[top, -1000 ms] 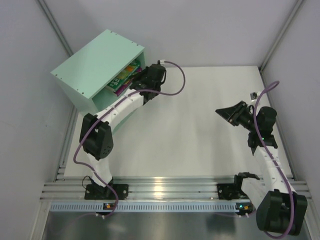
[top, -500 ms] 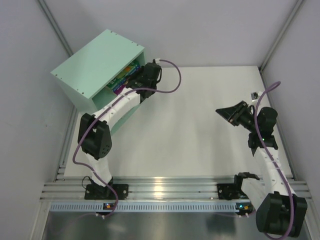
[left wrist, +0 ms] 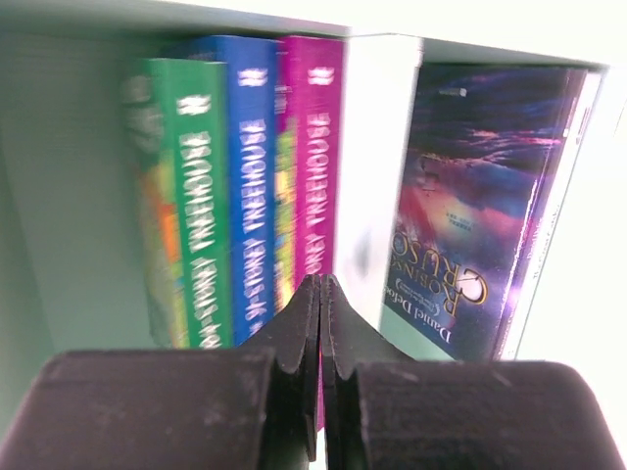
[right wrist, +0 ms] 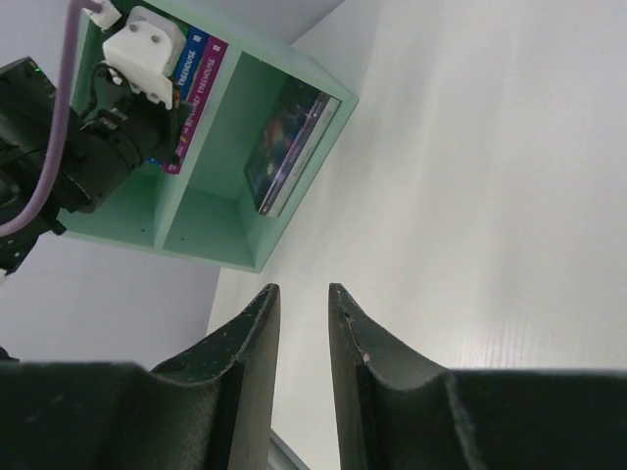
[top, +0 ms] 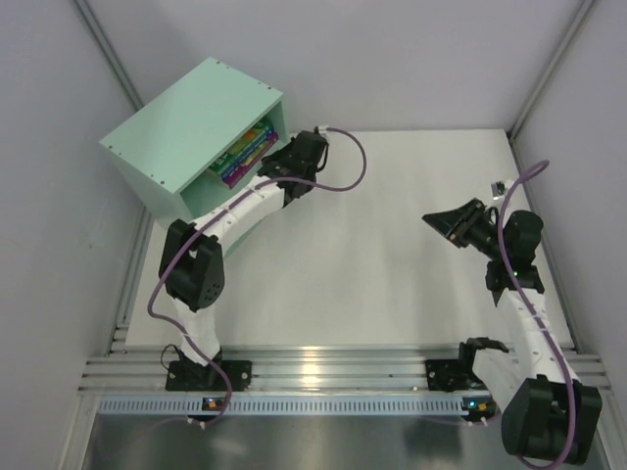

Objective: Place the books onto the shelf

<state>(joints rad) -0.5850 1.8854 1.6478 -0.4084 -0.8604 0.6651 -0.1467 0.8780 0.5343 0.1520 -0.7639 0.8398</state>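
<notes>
The mint-green shelf (top: 186,122) stands at the table's far left, its opening facing right. In one compartment three books stand upright, spines out: green (left wrist: 201,196), blue (left wrist: 250,176) and magenta (left wrist: 315,147). Past the dividing board (left wrist: 377,176) a dark galaxy book (left wrist: 480,196) leans in the other compartment. My left gripper (left wrist: 320,284) is shut with nothing in it, just in front of the magenta spine, at the shelf mouth (top: 269,166). At the right, well away from the shelf (right wrist: 206,225), my right gripper (right wrist: 299,289) hangs open and empty above the table (top: 446,220).
A small camera sits on the right arm's wrist. Grey walls with metal posts close the table in on the left, back and right. The rail with the arm bases runs along the near edge.
The left gripper pushed towards the shelf opening, then drew back a little to the right. The books now sit straighter and deeper in the shelf. The right arm has stayed still.
</notes>
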